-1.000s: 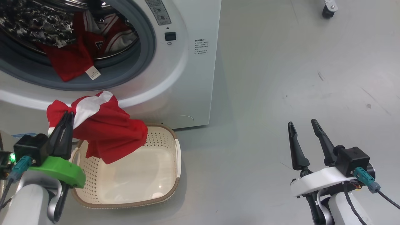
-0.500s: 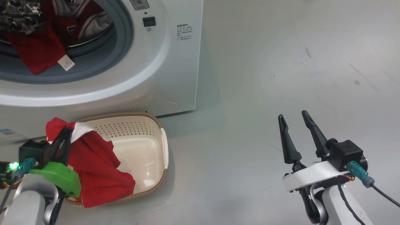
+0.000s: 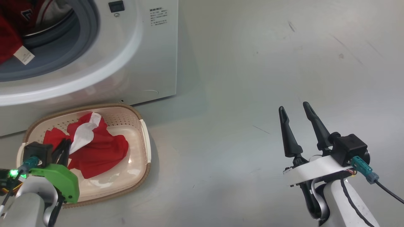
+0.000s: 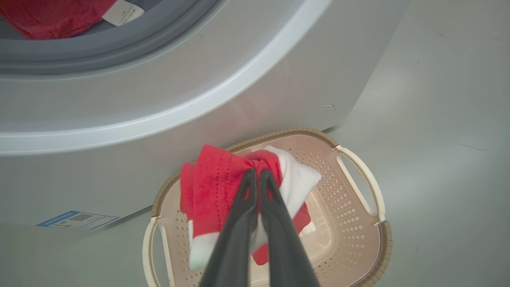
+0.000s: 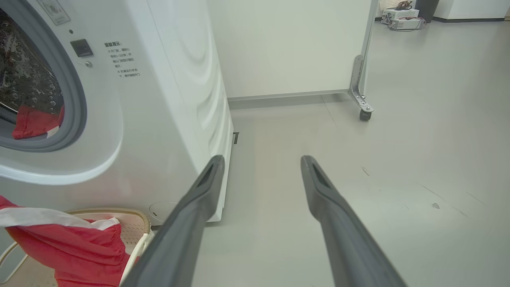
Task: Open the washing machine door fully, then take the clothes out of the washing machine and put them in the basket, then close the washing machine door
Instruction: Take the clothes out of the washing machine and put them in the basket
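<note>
Grey floor (image 3: 252, 78), wheeled white panel (image 5: 295, 48)

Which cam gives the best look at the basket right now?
Head view: nearly the whole basket with the red garment inside; the left gripper covers its near-left corner. Left wrist view cuts off its near end behind the fingers. Right wrist view catches one corner.

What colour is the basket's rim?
The basket rim is woven-look brown; clearest in left wrist view.

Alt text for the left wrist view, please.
The left gripper, jaws shut on a red and white garment, holds it in the cream basket in front of the white washing machine. More red clothes lie at its open mouth.
</note>
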Robot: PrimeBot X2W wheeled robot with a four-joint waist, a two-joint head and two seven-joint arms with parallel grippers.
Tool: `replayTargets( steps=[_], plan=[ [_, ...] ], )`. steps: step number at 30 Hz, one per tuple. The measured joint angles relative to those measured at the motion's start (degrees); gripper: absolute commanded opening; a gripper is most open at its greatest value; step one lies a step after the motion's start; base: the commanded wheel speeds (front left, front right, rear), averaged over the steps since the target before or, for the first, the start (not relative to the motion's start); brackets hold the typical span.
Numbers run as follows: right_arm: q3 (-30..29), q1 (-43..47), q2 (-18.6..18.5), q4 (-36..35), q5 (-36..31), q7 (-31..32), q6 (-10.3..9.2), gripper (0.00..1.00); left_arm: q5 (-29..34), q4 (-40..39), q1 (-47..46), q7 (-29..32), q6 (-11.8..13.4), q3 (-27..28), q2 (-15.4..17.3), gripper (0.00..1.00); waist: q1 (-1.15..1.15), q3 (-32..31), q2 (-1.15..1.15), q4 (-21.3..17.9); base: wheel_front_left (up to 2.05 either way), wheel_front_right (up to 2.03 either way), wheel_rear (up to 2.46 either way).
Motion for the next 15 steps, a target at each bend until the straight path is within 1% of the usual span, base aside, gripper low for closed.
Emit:
replayTargets(
  steps=[9, 15],
  plan=[
    [-0.24, -1.03, 0.2, -0.96, 0.03, 0.0, -0.37, 1.0, -0.78, 4.22, -3.65, 2.0, -0.19, 0.21, 0.13, 0.0, 0.0, 3.71, 0.0, -2.82, 0.0, 0.0, 0.0],
    [-0.79, -1.52, 0.44, -1.58, 0.04, 0.0, -1.2, 1.0, -1.71, 7.15, -6.18, 3.01, -0.2, 0.62, -0.14, 0.0, 0.0, 5.9, 0.0, -3.96, 0.0, 0.0, 0.0]
  ],
)
